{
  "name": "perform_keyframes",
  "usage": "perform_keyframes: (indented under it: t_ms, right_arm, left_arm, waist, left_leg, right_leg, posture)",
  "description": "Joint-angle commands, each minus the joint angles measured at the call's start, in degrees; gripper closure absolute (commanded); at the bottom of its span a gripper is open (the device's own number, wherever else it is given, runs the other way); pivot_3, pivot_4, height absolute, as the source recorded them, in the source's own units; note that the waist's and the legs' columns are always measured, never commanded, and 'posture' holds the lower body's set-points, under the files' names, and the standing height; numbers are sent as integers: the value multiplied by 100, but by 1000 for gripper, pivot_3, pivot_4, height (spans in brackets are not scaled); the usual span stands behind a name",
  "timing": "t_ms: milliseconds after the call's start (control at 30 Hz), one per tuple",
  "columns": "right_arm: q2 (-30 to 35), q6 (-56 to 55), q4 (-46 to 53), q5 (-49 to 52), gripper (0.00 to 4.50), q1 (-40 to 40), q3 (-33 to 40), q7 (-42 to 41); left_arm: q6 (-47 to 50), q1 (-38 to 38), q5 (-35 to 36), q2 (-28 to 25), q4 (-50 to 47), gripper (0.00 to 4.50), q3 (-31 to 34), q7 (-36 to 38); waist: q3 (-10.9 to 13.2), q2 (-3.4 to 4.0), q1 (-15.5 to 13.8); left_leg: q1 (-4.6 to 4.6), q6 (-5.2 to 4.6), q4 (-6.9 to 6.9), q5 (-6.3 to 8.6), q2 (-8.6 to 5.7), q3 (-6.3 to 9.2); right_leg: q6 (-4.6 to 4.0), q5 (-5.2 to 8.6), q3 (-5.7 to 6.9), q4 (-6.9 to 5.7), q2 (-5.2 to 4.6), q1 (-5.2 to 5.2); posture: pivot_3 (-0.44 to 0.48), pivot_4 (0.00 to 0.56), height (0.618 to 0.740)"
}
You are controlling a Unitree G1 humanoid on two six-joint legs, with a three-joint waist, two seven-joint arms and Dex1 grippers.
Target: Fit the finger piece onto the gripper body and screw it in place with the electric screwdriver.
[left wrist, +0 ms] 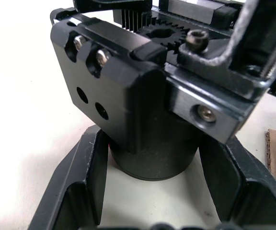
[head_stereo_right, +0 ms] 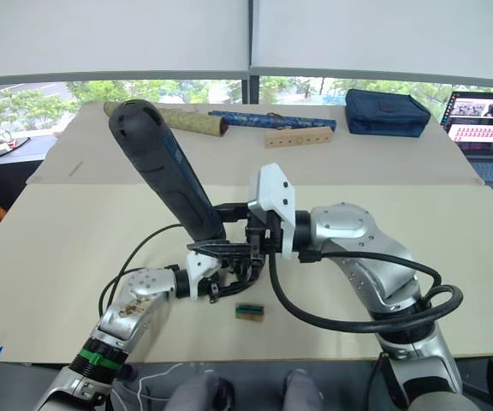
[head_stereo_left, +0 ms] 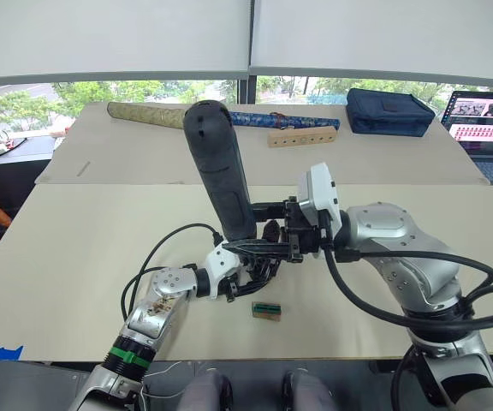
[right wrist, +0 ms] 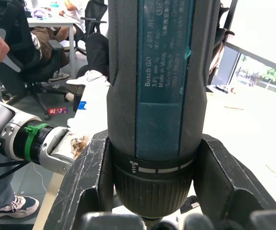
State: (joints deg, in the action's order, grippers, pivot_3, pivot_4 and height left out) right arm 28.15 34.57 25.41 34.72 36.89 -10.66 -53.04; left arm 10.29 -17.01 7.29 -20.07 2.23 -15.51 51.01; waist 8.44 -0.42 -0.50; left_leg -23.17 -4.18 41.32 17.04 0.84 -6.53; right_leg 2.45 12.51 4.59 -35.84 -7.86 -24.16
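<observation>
The electric screwdriver point(head_stereo_left: 221, 171), a thick dark blue-black cylinder, leans up and to the left with its tip down at the middle of the table. My right gripper point(head_stereo_left: 245, 228) is shut on its lower end point(right wrist: 152, 96), one finger on each side of the collar. Just below it, my left gripper point(head_stereo_left: 248, 271) is shut on the gripper body point(left wrist: 128, 96), a black block with screws, a gear and rails; its fingers point(left wrist: 75, 182) clasp the body's round base. I cannot tell the finger piece apart in the dark cluster where the two grippers meet.
A small wooden block with a green top point(head_stereo_left: 266, 310) lies just in front of the grippers. At the back lie a gold tube point(head_stereo_left: 148, 114), a blue tube point(head_stereo_left: 289, 120), a drilled wooden strip point(head_stereo_left: 302, 137), a navy pouch point(head_stereo_left: 389, 111) and a laptop point(head_stereo_left: 484, 120). People point(right wrist: 47, 33) are beside the table.
</observation>
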Motion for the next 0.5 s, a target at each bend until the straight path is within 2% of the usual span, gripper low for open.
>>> perform_keyframes:
  t_ms: [33,500]
  right_arm:
    - [-52,-155,164,51,2599,177,147,3]
    - [8,-183,202,-121,2599,119,40,-109]
  left_arm:
    - [184,167,24,-69,38,2229,-90,75]
    - [183,186,45,-76,31,2229,-108,64]
  waist:
    - [0,0,0]
    - [0,0,1]
  left_leg:
    - [0,0,0,0,0,0]
    - [0,0,-2,0,0,0]
  right_leg:
    - [0,0,0,0,0,0]
    - [0,0,0,1,1,0]
  posture:
    - [0,150,740]
    - [0,150,740]
